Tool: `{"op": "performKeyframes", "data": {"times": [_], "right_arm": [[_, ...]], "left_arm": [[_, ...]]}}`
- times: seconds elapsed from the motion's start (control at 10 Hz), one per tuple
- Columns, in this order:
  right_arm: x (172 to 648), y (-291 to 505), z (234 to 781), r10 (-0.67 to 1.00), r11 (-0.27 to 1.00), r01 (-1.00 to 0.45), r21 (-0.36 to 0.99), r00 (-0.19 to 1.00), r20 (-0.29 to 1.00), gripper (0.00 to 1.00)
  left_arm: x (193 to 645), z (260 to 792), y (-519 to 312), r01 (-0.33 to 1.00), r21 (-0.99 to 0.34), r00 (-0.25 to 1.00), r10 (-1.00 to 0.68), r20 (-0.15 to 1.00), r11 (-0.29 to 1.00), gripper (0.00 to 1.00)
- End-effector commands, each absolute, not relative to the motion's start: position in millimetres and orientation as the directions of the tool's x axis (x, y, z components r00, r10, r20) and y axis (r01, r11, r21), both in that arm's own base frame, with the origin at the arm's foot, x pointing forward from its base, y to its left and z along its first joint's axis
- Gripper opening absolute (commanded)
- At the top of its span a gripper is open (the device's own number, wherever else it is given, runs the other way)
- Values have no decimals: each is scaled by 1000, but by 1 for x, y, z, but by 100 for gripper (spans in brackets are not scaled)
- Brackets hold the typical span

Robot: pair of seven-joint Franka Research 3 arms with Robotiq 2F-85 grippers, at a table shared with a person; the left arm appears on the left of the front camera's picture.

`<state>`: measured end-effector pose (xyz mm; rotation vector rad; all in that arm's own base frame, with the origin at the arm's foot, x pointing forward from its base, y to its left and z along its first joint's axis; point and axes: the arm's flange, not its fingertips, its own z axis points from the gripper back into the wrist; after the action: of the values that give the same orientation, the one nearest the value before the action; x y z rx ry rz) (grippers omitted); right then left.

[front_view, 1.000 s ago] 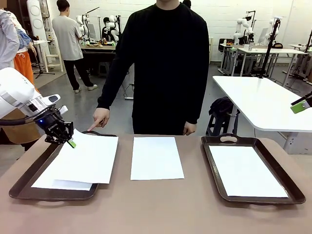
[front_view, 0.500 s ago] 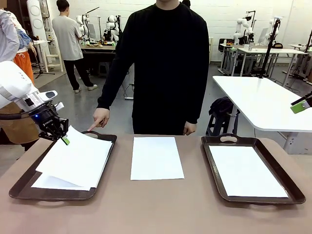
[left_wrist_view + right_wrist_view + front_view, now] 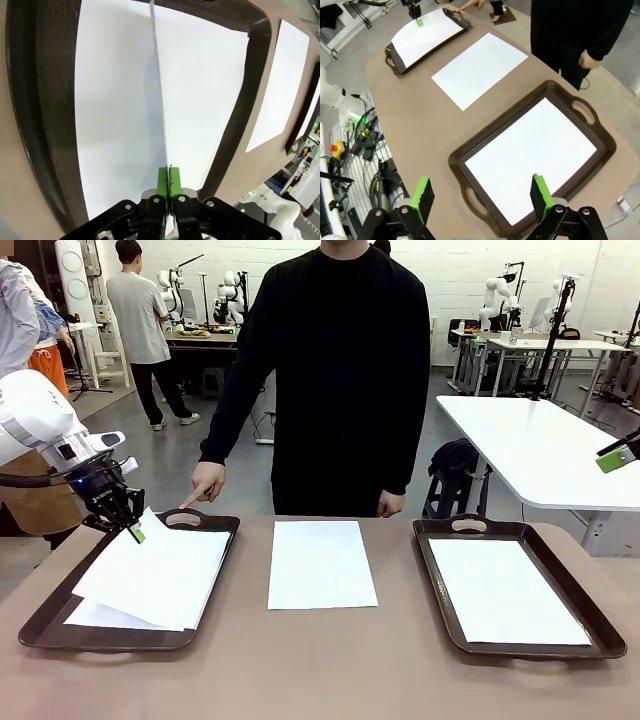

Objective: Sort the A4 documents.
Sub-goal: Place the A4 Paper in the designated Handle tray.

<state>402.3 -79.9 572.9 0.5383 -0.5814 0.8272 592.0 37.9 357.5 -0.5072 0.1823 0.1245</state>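
My left gripper (image 3: 135, 532) hangs over the far end of the left dark brown tray (image 3: 40, 630), shut on the corner of an A4 document (image 3: 155, 575). That sheet slopes down onto another sheet (image 3: 95, 615) lying in the tray. In the left wrist view the green pads (image 3: 163, 181) pinch the sheet's edge (image 3: 157, 90). A third sheet (image 3: 320, 562) lies flat on the table's middle. One more sheet (image 3: 505, 590) lies in the right tray (image 3: 435, 580). My right gripper (image 3: 481, 186) stands open high above that tray's sheet (image 3: 530, 160).
A person in black stands at the far side, one hand (image 3: 205, 485) pointing at the left tray's far handle. Bare brown tabletop (image 3: 320, 670) runs along the near edge. A white table (image 3: 540, 450) stands behind at the right.
My left gripper has carried the sheet leftward, so it now lies within the left tray's outline and sags lower onto the sheet beneath. The right gripper has not moved.
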Motion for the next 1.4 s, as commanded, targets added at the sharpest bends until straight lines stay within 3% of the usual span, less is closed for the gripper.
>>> {"op": "performKeyframes", "data": {"times": [0.0, 0.1, 0.2, 0.3, 0.4, 0.5, 0.6, 0.7, 0.8, 1.3], "right_arm": [[403, -79, 572, 517, 565, -797, 212, 542, 662, 100], [403, -79, 572, 517, 565, -797, 212, 542, 662, 100], [403, -79, 572, 517, 565, -797, 212, 542, 662, 100], [403, -79, 572, 517, 565, -797, 212, 542, 662, 100], [403, -79, 572, 517, 565, -797, 212, 542, 662, 100], [403, -79, 572, 517, 565, -797, 212, 542, 662, 100], [403, -79, 572, 517, 565, -797, 212, 542, 662, 100], [403, -79, 572, 517, 565, -797, 212, 542, 662, 100], [403, -79, 572, 517, 565, -797, 212, 542, 662, 100], [403, -79, 572, 517, 565, -797, 212, 542, 662, 100]], "left_arm": [[597, 366, 39, -187, -429, 970, 96, -223, 884, 21], [596, 366, 40, -185, -423, 970, 95, -225, 887, 26], [596, 366, 41, -187, -406, 969, 101, -224, 895, 41], [595, 367, 41, -193, -385, 969, 114, -219, 902, 46], [593, 370, 41, -194, -354, 970, 124, -211, 915, 61], [591, 373, 41, -195, -315, 971, 136, -198, 929, 65], [589, 377, 42, -199, -289, 971, 149, -187, 936, 80], [588, 378, 43, -207, -267, 970, 160, -185, 941, 85], [587, 380, 44, -208, -262, 969, 162, -186, 942, 100], [590, 386, 50, -198, -285, 972, 149, -183, 938, 97]]}}
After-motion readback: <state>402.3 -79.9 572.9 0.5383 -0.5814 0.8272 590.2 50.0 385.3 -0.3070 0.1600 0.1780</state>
